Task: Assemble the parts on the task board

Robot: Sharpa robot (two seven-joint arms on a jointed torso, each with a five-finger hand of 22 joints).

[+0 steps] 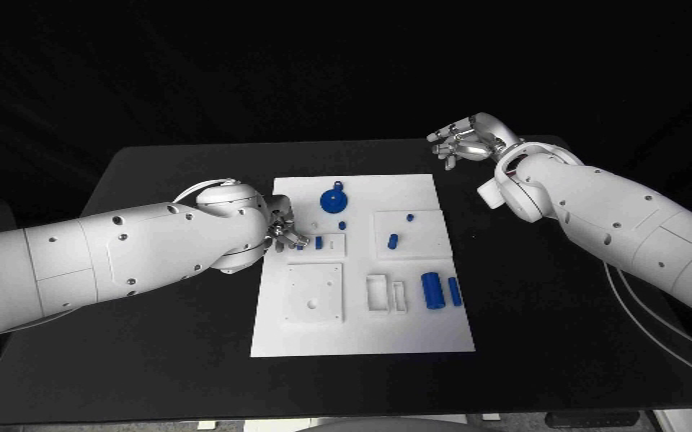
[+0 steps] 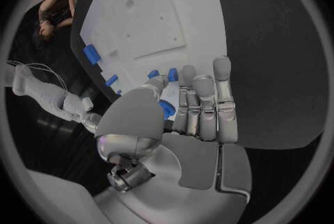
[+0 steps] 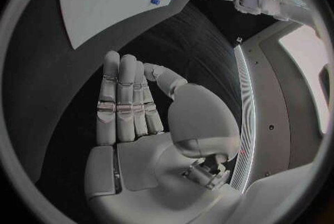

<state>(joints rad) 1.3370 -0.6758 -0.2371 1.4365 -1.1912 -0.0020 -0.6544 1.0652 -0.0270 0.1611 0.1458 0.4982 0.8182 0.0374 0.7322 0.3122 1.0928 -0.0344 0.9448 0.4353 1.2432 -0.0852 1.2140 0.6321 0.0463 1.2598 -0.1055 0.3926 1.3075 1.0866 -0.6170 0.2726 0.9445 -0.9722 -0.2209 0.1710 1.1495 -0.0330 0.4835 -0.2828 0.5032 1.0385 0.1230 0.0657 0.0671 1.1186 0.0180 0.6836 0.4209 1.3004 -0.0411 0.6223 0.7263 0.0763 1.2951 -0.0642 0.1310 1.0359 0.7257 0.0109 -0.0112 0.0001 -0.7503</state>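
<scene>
Centrally on the black table (image 1: pixel 173 167) lies the white task board (image 1: pixel 411 327), blue parts scattered over it. Left hand (image 1: pixel 277 227) sits at its left edge, fingers part open above small blue parts (image 2: pixel 166 109). Right hand (image 1: pixel 464 140) hovers beyond the board's far right corner, fingers straight, holding nothing.

table: black (image 1: pixel 173 252) | backdrop: dark | bright window-like panel (image 3: pixel 306 68) at room edge
</scene>
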